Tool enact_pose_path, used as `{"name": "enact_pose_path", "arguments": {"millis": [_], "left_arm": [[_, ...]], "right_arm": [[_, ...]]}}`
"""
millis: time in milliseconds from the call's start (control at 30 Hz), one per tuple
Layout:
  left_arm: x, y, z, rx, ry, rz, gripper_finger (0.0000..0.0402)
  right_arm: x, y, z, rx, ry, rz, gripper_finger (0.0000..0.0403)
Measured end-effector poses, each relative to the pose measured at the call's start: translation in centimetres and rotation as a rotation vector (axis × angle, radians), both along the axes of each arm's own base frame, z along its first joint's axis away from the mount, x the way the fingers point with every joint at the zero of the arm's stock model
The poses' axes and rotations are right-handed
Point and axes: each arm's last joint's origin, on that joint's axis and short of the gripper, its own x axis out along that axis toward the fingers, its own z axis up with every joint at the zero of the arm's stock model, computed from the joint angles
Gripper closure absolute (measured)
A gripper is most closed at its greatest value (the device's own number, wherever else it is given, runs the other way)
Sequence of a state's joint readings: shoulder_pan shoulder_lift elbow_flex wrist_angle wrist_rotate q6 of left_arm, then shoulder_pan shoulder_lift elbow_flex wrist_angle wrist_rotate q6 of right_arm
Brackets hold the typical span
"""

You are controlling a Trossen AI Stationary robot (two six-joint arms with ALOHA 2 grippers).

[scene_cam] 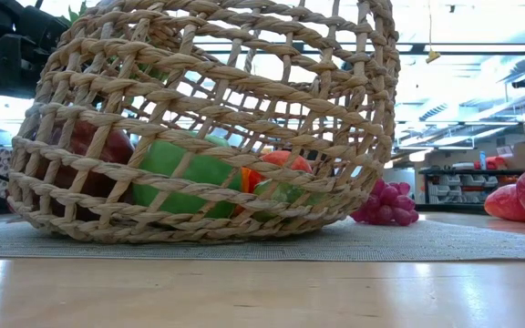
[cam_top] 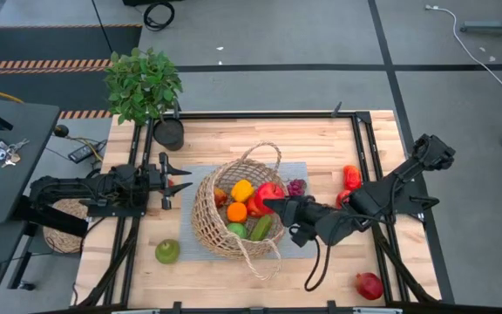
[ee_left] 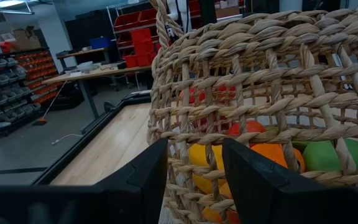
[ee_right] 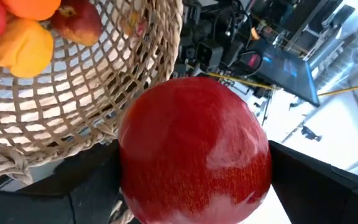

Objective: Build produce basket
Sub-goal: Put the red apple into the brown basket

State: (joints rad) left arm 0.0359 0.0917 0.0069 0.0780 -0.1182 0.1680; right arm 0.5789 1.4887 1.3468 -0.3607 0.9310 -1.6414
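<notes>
I find the basket (cam_top: 234, 214) tipped on a grey mat (cam_top: 299, 174) mid-table, already holding an orange (cam_top: 237, 211), a yellow pepper (cam_top: 242, 189) and green pieces. My right end effector (cam_top: 273, 205) is over the basket's rim, fingers pinching a red apple (ee_right: 194, 149). My left end effector (cam_top: 177, 180) sits just beside the basket's outer wall, fingers spread and holding nothing; a green apple (cam_top: 167, 252), purple grapes (cam_top: 296, 187) and a pomegranate (cam_top: 369, 285) lie outside on the table (cam_top: 321, 270).
</notes>
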Motion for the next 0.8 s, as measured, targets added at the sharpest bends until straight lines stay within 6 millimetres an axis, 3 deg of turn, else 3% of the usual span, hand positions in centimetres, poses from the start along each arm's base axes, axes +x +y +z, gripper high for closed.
{"name": "enact_pose_path", "arguments": {"millis": [200, 433, 667, 800], "left_arm": [[0.0, 0.0, 0.0, 0.0, 0.0, 0.0, 0.0241], [0.0, 0.0, 0.0, 0.0, 0.0, 0.0, 0.0241], [0.0, 0.0, 0.0, 0.0, 0.0, 0.0, 0.0241], [0.0, 0.0, 0.0, 0.0, 0.0, 0.0, 0.0241]], "right_arm": [[0.5, -0.7, -0.4, 0.12, -0.006, 0.013, 0.0033], [2.2, -2.9, -0.7, 0.602, -0.012, 0.072, 0.0033], [4.0, -7.5, -0.9, 1.098, 0.088, 0.105, 0.0033], [4.5, -10.3, -0.9, 1.358, 0.108, 0.035, 0.0033]]}}
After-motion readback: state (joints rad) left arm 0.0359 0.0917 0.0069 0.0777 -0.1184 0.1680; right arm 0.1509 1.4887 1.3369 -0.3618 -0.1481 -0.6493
